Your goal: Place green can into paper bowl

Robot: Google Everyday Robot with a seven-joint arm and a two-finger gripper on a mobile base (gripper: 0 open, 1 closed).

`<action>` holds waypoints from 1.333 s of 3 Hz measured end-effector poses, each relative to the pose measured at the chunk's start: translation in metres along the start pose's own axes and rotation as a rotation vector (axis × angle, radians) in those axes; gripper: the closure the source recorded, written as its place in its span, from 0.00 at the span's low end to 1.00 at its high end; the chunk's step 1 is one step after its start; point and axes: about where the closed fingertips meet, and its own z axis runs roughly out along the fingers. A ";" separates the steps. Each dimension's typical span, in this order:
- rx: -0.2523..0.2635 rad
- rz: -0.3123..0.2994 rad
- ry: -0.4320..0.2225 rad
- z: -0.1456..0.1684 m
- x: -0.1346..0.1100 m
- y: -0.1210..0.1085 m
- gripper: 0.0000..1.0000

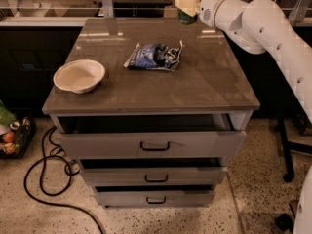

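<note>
Your tool [188, 5] is up at the far right corner of the table [195, 84]. It is pinching the green can [186, 18]. You can see a pale finger [186, 3] lying across the front of the can. The other finger is hidden behind it, so the grip looks tight, but you cannot be fully sure. The can stands upright in the tool. It seems to hang well above the far edge of the table, not resting on it.

The white arm [273, 28] comes in from the right side.

The paper bowl [78, 75] sits near the left edge of the table, toward the front corner. It is the right way up, and it is well apart from the can.

A blue and white snack bag [155, 56] lies flat between them, near the middle of the table and a bit toward the far edge.

Below the table top, the top drawer [155, 144] is pulled out a little.
</note>
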 end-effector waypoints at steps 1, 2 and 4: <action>-0.049 -0.009 0.001 0.000 -0.009 0.036 1.00; -0.103 -0.004 0.005 0.007 -0.007 0.071 1.00; -0.198 0.019 0.028 0.025 0.000 0.144 1.00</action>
